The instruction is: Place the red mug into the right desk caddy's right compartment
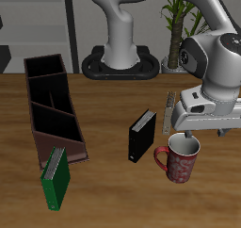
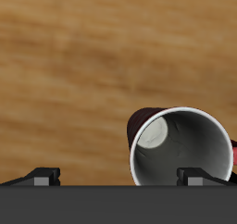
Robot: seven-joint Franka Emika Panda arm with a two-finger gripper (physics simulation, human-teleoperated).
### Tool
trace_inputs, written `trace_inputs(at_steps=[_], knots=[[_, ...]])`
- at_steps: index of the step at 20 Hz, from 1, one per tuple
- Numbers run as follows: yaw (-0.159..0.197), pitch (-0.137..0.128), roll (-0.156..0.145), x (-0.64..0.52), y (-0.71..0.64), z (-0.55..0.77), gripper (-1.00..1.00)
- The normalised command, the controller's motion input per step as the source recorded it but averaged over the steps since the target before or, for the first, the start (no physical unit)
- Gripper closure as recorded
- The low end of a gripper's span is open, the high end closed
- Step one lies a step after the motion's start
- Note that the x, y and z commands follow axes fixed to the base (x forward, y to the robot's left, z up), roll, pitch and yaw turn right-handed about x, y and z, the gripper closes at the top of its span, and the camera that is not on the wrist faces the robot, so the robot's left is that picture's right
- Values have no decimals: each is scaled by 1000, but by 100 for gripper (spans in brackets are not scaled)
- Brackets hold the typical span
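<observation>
Red mug (image 1: 182, 161): upright on surface (image 1: 113, 189), well apart from right desk caddy (image 1: 52, 105). Gripper (image 1: 188, 138): directly above mug, fingers spread, empty.

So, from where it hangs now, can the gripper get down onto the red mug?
Probably yes. The gripper hangs right above the red mug, which stands upright and apart from the black book. In the wrist view the mug's open mouth lies beneath it, nothing between.
</observation>
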Motion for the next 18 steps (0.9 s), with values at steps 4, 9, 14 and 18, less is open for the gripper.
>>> trace_inputs(at_steps=[4,9,14,18], knots=[[-11,35,-13,74,-124,-266,-100],[2,20,1,38,-57,-228,-100],[-10,58,7,-68,35,-364,-100],[-39,40,36,-57,54,-209,100]])
